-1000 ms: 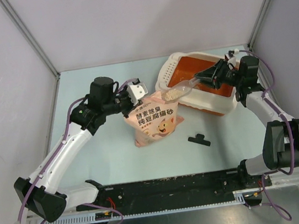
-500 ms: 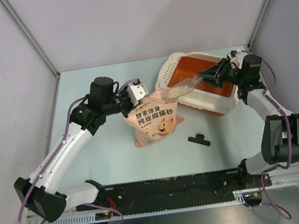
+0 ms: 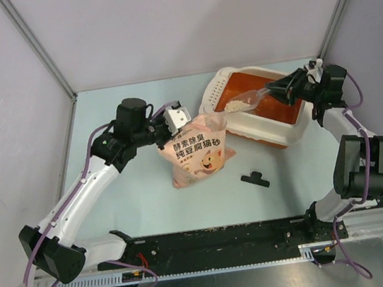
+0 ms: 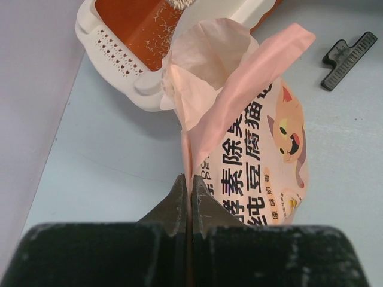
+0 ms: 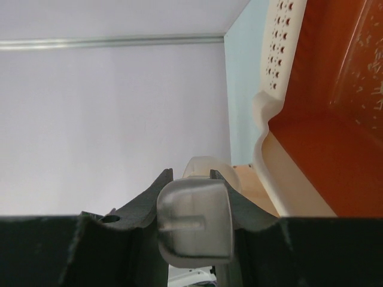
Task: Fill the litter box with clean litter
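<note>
Grey-lilac walls (image 3: 182,23) close in a pale blue-green table (image 3: 150,206). Much of the scene is only partly shown. In the right wrist view the bowl of the clear scoop (image 5: 194,222) is hidden behind its own handle end and the fingers, and the litter box (image 5: 263,119) is cut off at the right edge. The left wrist view crops the box (image 4: 119,66) at the top. The open mouth of the pink bag (image 4: 257,149) shows only pale lining there, so what is inside cannot be made out.

The left gripper (image 3: 185,120) is clamped tight on the bag's (image 3: 196,150) upper edge, its jaws pressed together on the pink film (image 4: 191,185). The right gripper (image 3: 280,88) grasps the scoop's (image 3: 249,98) handle, a finger on each side (image 5: 191,176).

The litter box (image 3: 247,130) lies at the far right of the table, just beside the bag. It has a cream rim, an orange floor and a perforated white ledge at its left end. A heap of pale beige litter (image 3: 235,106) sits in the scoop bowl, held over the box's left part. Thin scattered granules fleck the orange floor (image 5: 366,63). A black clip (image 3: 255,179) lies apart on the table, nearer the arms' bases.
</note>
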Motion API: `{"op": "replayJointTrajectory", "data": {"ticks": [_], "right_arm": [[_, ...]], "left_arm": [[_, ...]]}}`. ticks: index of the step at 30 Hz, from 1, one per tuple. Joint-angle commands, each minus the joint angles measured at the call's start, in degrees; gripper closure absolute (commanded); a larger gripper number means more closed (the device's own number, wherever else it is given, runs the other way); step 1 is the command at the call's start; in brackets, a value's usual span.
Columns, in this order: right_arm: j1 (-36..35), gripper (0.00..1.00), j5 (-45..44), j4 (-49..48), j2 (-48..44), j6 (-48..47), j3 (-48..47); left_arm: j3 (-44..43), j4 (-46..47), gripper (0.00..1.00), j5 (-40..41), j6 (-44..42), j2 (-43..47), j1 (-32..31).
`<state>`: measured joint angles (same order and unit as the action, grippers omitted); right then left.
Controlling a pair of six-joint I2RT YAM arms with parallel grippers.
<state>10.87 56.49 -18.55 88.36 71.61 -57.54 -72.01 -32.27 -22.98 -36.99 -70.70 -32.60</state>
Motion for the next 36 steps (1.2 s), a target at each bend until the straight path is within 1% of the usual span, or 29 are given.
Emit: {"op": "replayJointTrajectory", "data": {"ticks": [1,6,10,11,13,14,15,16,19,20,23,24,25,27,28,29,31,33,36], "right_arm": [[3.09,1.0,1.26,-5.52,1.99,3.26,-3.46],[7.05,1.0,0.2,-10.62,6.65,4.94,-6.61],[9.69,1.0,-3.47,-12.83,9.29,2.4,-10.48],[10.13,1.0,-5.06,-11.7,9.29,-1.61,-11.1],[9.96,1.0,-10.49,-8.53,7.89,-5.59,-12.24],[9.78,1.0,-12.61,-6.87,7.36,-10.48,-12.77],[8.91,1.0,-14.63,-2.59,6.92,-12.18,-13.47],[8.47,1.0,-18.31,-1.33,6.83,-13.51,-14.17],[6.53,1.0,-23.43,2.11,6.83,-15.71,-14.62],[6.18,1.0,-23.7,2.81,6.65,-15.98,-14.88],[6.26,1.0,-22.21,8.33,3.94,-20.97,-16.28],[6.26,1.0,-22.47,11.22,2.88,-22.99,-16.38],[6.09,1.0,-24.13,12.03,1.74,-25.36,-16.38],[5.3,1.0,-25.28,10.13,2.69,-24.25,-16.64],[4.78,1.0,-25.11,9.33,4.09,-21.54,-17.34],[3.64,1.0,-24.85,9.06,6.71,-20.82,-18.39],[3.1,1.0,-24.94,9.4,8.14,-20.46,-20.24],[3.89,1.0,-24.15,13.51,8.85,-23.09,-22.52],[7.13,1.0,-19.68,17.82,7.1,-24.94,-23.06]], "left_arm": [[-0.68,3.18,1.0,0.66,-2.38,0.12,-0.01],[-0.77,3.09,1.0,1.36,-2.56,-0.14,0.08],[-0.42,3.09,1.0,1.36,-2.65,-0.06,-0.01],[-0.41,3.09,1.0,1.36,-2.65,-0.14,0.08],[-0.15,3.0,1.0,1.1,-2.56,-0.06,0.08],[-0.06,3.09,1.0,0.84,-2.56,0.03,-0.01],[0.02,3.01,1.0,0.83,-2.56,0.12,0.08],[0.29,3.0,1.0,0.57,-2.73,0.29,0.08],[0.9,3.09,1.0,-0.04,-2.73,0.73,0.08],[0.99,3.09,1.0,-0.13,-2.73,0.74,0.08],[1.43,3.01,1.0,-1.1,-2.38,1.44,-0.01],[1.52,3.0,1.0,-1.36,-2.3,1.7,0.08],[1.87,3.0,1.0,-1.71,-2.21,1.96,0.08],[2.4,3.01,1.0,-2.77,-2.21,2.49,0.08],[2.92,3.09,1.0,-3.2,-2.29,2.75,0.08],[3.19,3.01,1.0,-3.47,-2.38,2.84,0.08],[3.54,3.0,1.0,-3.91,-2.3,3.11,-0.01],[3.89,3.01,1.0,-4.7,-1.86,3.98,-0.01],[4.51,3.0,1.0,-6.36,-0.98,4.95,0.08]]}}
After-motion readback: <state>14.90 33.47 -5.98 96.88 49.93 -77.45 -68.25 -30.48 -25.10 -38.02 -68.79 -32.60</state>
